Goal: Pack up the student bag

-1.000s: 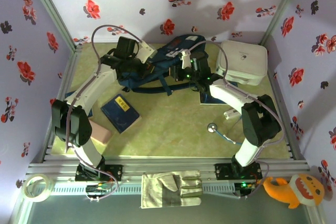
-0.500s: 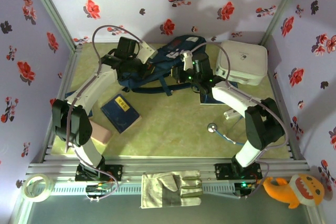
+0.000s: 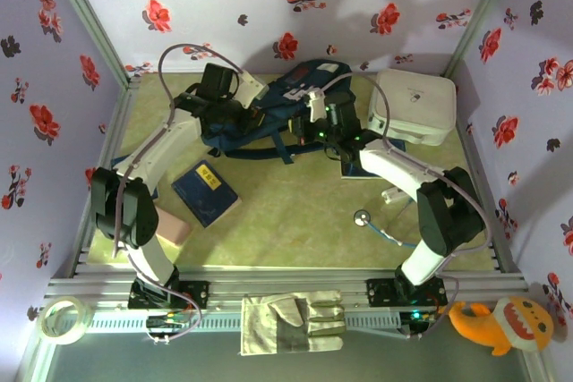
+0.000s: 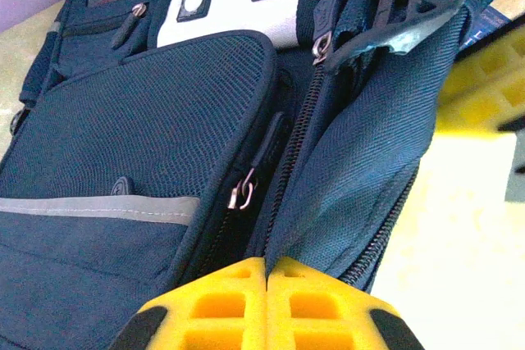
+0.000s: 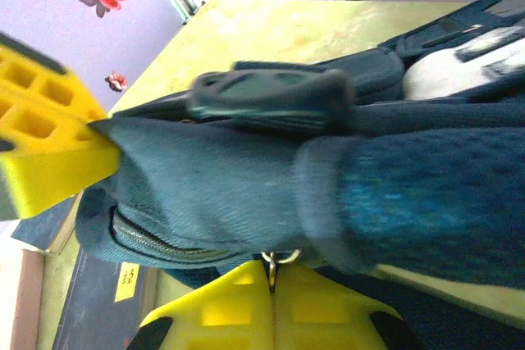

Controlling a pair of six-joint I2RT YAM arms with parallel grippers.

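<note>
The student bag [image 3: 288, 96], a navy backpack with white patches, lies at the back middle of the table. My left gripper [image 3: 267, 121] is shut on a fold of the bag's fabric [image 4: 344, 178] beside an open zip; a small metal zip pull [image 4: 240, 192] hangs just above its fingertips [image 4: 221, 301]. My right gripper [image 3: 306, 129] faces it from the other side. In the right wrist view my right gripper [image 5: 272, 275] is shut on a metal zipper pull ring [image 5: 279, 257] under the bag's edge. The left gripper's yellow finger [image 5: 49, 149] pinches the same flap at the left.
A white zip case [image 3: 414, 105] lies right of the bag. A blue book [image 3: 205, 191] and a pink block [image 3: 170, 225] are at the front left. A stethoscope head [image 3: 362, 217] and a white tube [image 3: 394, 194] are near the right arm. A glove [image 3: 295, 324] lies on the front rail.
My right gripper has closed fully on the zipper pull ring and shifted slightly left toward the bag. The left gripper has kept its pinch on the fabric.
</note>
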